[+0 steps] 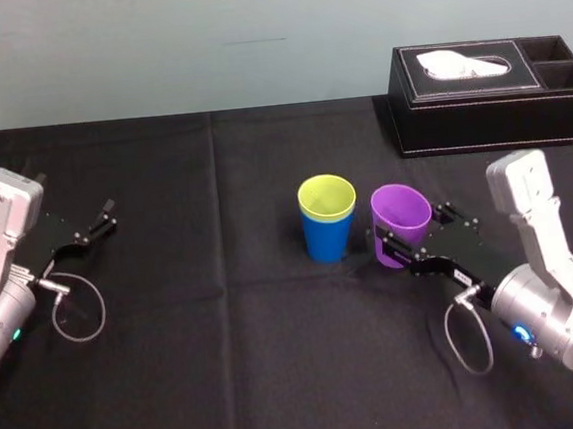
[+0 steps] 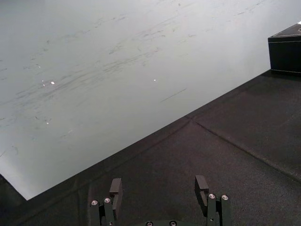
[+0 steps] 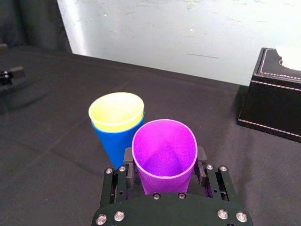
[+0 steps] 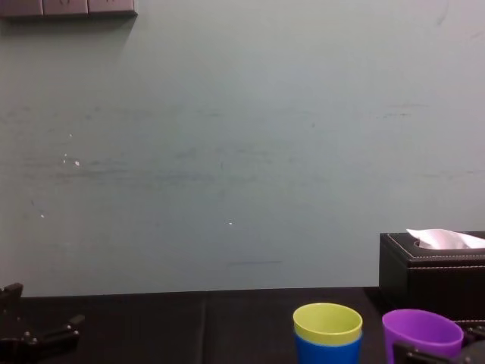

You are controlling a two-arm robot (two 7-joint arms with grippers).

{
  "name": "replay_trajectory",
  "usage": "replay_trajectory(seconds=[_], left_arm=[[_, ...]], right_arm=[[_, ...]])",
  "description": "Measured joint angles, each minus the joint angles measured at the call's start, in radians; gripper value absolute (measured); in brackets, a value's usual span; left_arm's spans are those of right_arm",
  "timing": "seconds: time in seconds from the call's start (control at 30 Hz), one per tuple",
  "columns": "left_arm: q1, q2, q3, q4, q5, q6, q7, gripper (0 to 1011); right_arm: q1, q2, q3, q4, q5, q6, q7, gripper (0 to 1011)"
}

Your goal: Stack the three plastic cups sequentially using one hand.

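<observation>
Purple plastic, the last loose cup point(image 1: 402, 220) sat just beside the pair and to their right. The right hand point(image 3: 164, 165) was clenched on it, a finger pressed to each side of its wall below the rim. It looked slightly tilted, and whether its base was clear of the black worktop point(image 1: 229, 360) could not be told. The yellow-green cup point(image 1: 326, 198) was already nested in the blue cup point(image 1: 327, 239), only its rim showing, so two of the three were stacked.

The risk lay in how close the pair stood. A sideways move before the purple cup cleared the yellow-green rim would probably knock the light pair over. A tilted cup lowered off-centre could catch on that rim and jam. Smooth tapered walls might also slip upward out of the pinch, or flex under a hard squeeze.

Behind, to the right, stood the black tissue box point(image 1: 487, 92), well apart. The left hand point(image 1: 97, 227) rested at the far left of the worktop, fingers spread and holding nothing.
</observation>
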Motion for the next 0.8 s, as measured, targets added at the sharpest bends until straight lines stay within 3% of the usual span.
replay_trajectory(seconds=[0.43, 0.8], left_arm=[[0.000, 0.000, 0.000, 0.000, 0.000, 0.000, 0.000, 1011], [0.000, 0.000, 0.000, 0.000, 0.000, 0.000, 0.000, 1011]], right_arm=[[0.052, 0.042, 0.012, -0.128, 0.090, 0.140, 0.031, 733], [0.092, 0.057, -0.025, -0.195, 0.127, 0.181, 0.037, 733]])
